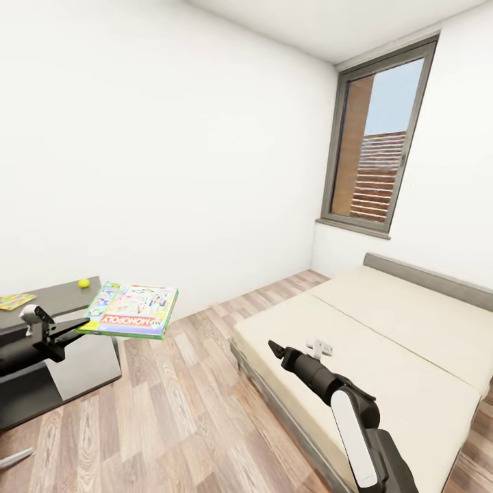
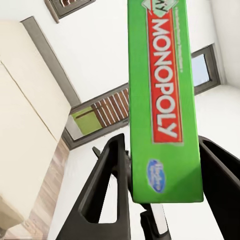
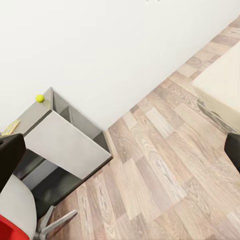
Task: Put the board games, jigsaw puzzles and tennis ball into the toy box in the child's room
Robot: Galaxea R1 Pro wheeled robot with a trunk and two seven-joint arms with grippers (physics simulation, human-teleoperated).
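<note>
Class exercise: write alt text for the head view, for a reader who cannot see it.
The robot's left gripper holds a flat green Monopoly box level above wood flooring, beside a grey table bearing a yellow-green tennis ball and a colourful jigsaw square. The right arm reaches over a cream bed under a grey-framed window.

Table (image 1: pixel 65 293) cut by head view's left edge; only its right end shows. Jigsaw puzzle (image 1: pixel 15 300) on it is clipped by that edge too, pattern too small to read. Tennis ball (image 1: pixel 83 283) is a tiny yellow dot, no detail. Monopoly box (image 2: pixel 167 100) runs off the top of the left wrist view (its near end hides the left gripper's (image 1: pixel 77 326) fingertips in head view). Right gripper (image 1: pixel 275 348): jaw gap too small to judge. Bed (image 1: pixel 383 342) cut at the right edge.
</note>
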